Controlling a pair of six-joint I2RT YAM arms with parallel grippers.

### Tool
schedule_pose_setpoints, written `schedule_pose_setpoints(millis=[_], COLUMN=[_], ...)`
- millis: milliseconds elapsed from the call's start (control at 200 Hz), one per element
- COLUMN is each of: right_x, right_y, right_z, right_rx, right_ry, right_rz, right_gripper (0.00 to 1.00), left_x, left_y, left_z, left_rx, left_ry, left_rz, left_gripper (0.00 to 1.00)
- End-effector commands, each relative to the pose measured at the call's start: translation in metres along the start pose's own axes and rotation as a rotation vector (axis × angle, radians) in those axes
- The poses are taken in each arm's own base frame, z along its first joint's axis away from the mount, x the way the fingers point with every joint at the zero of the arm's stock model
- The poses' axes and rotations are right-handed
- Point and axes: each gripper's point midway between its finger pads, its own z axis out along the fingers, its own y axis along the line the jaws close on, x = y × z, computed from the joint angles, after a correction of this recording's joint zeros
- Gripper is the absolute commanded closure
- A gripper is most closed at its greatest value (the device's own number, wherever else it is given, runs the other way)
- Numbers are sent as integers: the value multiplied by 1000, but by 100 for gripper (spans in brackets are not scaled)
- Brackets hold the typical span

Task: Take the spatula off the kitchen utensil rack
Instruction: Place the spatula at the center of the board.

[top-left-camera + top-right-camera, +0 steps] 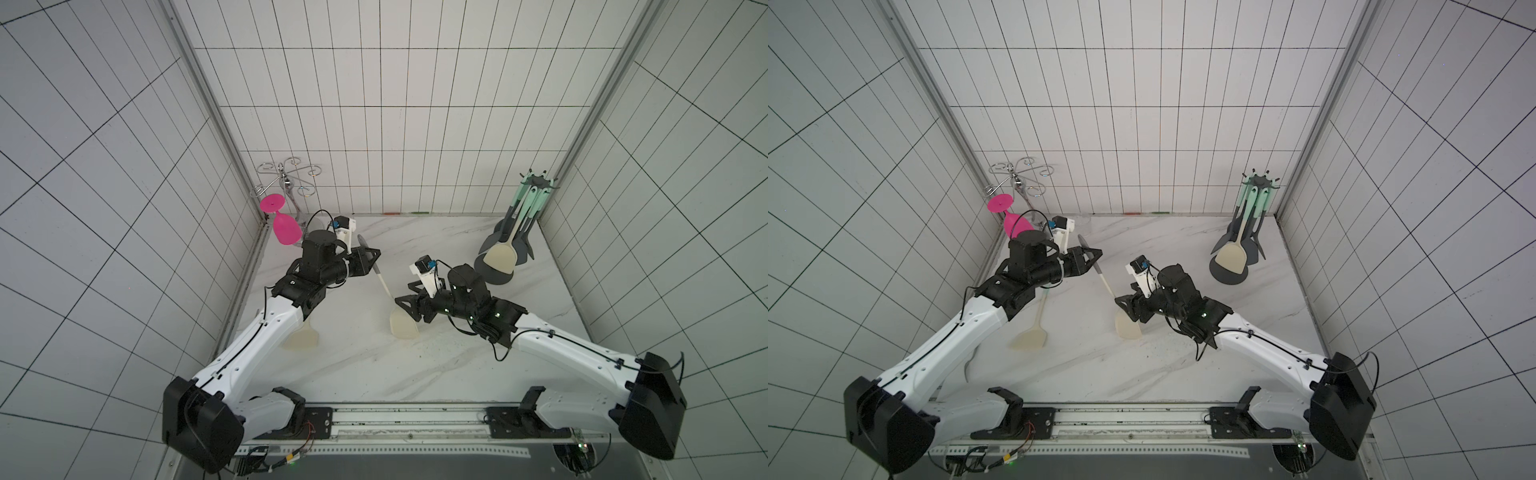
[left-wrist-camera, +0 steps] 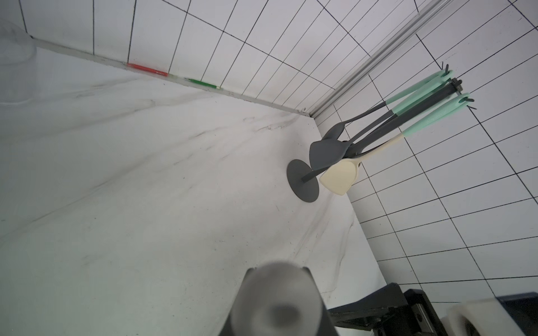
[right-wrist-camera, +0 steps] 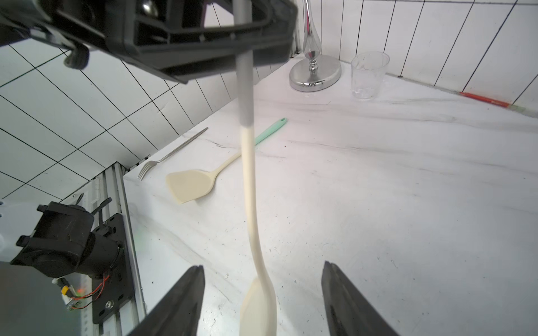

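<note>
A spatula (image 1: 384, 286) with a grey handle and cream blade (image 1: 1128, 328) hangs slanted over the table's middle, off the kitchen utensil rack (image 1: 496, 277). My left gripper (image 1: 376, 259) is shut on its grey handle (image 2: 279, 302). The cream shaft (image 3: 250, 174) runs down to my right gripper (image 3: 262, 266), whose fingers stand open on either side of the blade's neck without touching it. The dark grey rack (image 1: 1227, 274) (image 2: 300, 180) stands at the back right with several utensils on its hooks, among them another cream spatula (image 1: 500, 257).
A second cream spatula (image 1: 1030, 338) (image 3: 190, 186) with a mint handle lies on the table under my left arm, with a fork (image 3: 171, 155) beside it. At the back left, a chrome glass holder (image 1: 286, 174) carries a pink glass (image 1: 284, 228), and a clear cup (image 3: 368, 74) stands by its base.
</note>
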Motion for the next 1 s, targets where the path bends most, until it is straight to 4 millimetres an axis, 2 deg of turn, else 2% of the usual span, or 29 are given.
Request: schedule_pose_setpoints(millis=[0, 150, 295, 420, 460, 485, 565, 605, 675, 725, 745, 795, 835, 899, 994], right_x=[30, 44, 59, 70, 75, 78, 87, 91, 90, 88, 86, 79, 73, 64, 54], right_y=[-1, 6, 9, 13, 14, 14, 14, 13, 13, 13, 13, 15, 18, 21, 22], right_z=[5, 24, 47, 59, 61, 62, 63, 63, 62, 62, 63, 64, 65, 66, 70], right_rx=[-57, -141, -187, -216, -219, -220, -214, -208, -206, -203, -205, -226, -245, -275, -293], right_ry=[75, 98, 184, 227, 245, 254, 284, 288, 275, 257, 247, 217, 195, 156, 114], right_rz=[128, 216, 284, 325, 331, 333, 342, 348, 359, 380, 388, 411, 434, 473, 526], right_gripper=[33, 32, 32, 37, 41, 48, 85, 100, 100, 100, 100, 100, 100, 100, 100], left_x=[-5, -3, -1, -6, -10, -13, -20, -22, -22, -19, -18, -13, -8, 0, 14], left_y=[-10, -6, -9, -4, -1, 0, 3, 5, 7, 9, 10, 15, 18, 23, 26], left_z=[-14, -11, -6, -9, -11, -13, -19, -22, -22, -19, -18, -15, -12, -8, -1], left_rx=[23, 17, 53, 8, -13, -27, -65, -78, -88, -89, -91, -95, -90, -82, -49], left_ry=[10, 18, 40, 9, -11, -27, -67, -79, -80, -72, -69, -60, -50, -48, -55], left_rz=[115, 136, 120, 135, 143, 147, 161, 170, 177, 169, 164, 146, 129, 86, 12], left_gripper=[100, 100, 100, 100, 100, 100, 100, 100, 100, 91, 83, 55, 44, 39, 41])
